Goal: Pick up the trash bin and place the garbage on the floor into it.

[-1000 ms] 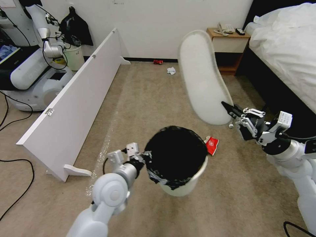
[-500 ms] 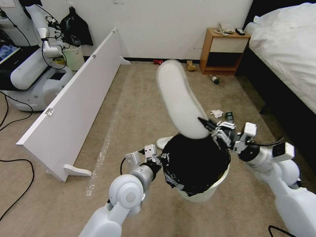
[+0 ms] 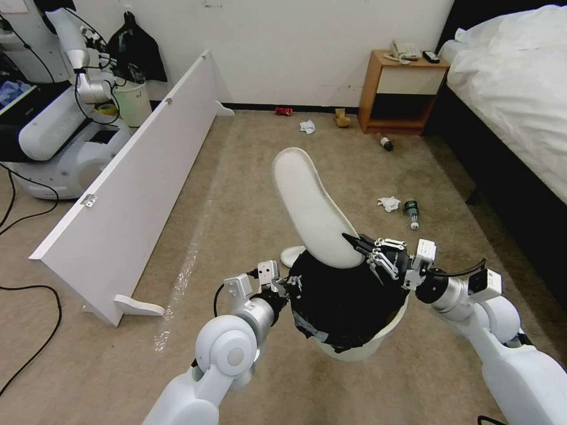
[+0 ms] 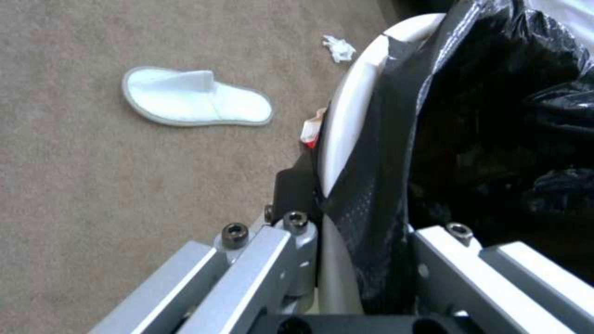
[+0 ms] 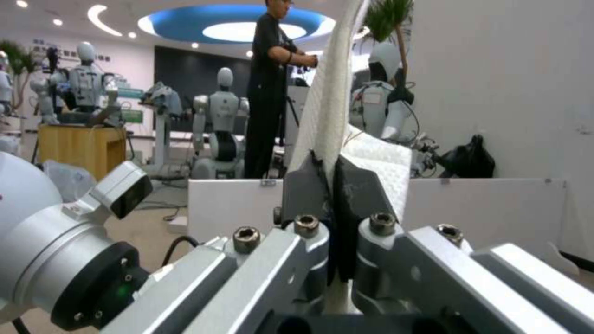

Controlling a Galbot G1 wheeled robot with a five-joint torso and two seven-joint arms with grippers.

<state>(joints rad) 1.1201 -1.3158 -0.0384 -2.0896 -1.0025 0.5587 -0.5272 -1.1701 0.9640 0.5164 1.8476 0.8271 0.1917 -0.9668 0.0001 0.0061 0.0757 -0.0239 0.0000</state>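
My left gripper (image 3: 284, 285) is shut on the left rim of the trash bin (image 3: 387, 330), a white bin lined with a black bag, held above the carpet floor (image 3: 248, 177). The left wrist view shows the left gripper (image 4: 365, 232) clamping rim and bag of the trash bin (image 4: 346, 116). My right gripper (image 3: 356, 243) is shut on the toe end of a white slipper (image 3: 307, 198), which stands tilted over the bin's mouth. In the right wrist view the right gripper (image 5: 331, 185) pinches the slipper (image 5: 331, 106). Another slipper (image 4: 192, 97) and a red-white wrapper (image 4: 309, 134) lie beside the bin.
More litter is on the carpet: a tissue (image 3: 388, 203), a bottle (image 3: 411, 211), another bottle (image 3: 385, 142), a tissue (image 3: 307, 126), a red can (image 3: 283, 111), tan paper (image 3: 341, 118). A long white panel (image 3: 130, 177) stands left; a nightstand (image 3: 401, 88) and bed (image 3: 520, 77) are right.
My right gripper swung the slipper from high on the right down over the bin's mouth. The left arm shifted the bin a little to the right, then held still.
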